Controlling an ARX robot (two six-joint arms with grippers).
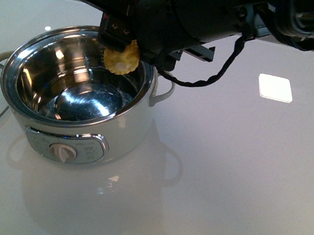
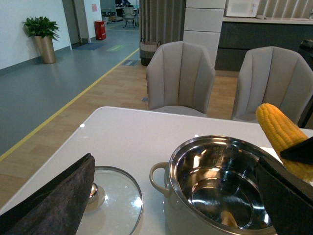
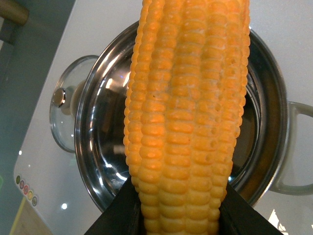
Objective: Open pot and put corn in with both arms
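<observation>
Yellow, bumpy-kerneled corn [image 3: 186,122] clamped in right tool [image 1: 120,43] above round shiny steel pot [image 1: 127,126]; left tool [image 2: 174,164] gapes.

Glass lid [image 2: 117,200] w/ steel rim lay flat, knob up, on the white table [image 1: 241,182], near its left side. Bright white square patch [image 1: 275,87] showed on the tabletop far right; couldn't tell what. Beyond the table: grey chair [image 2: 181,78] & 2nd grey chair [image 2: 271,81] side by side, potted plant [image 2: 41,29] by the wall, red bin [image 2: 100,29] further back, yellow floor line [image 2: 73,103].
</observation>
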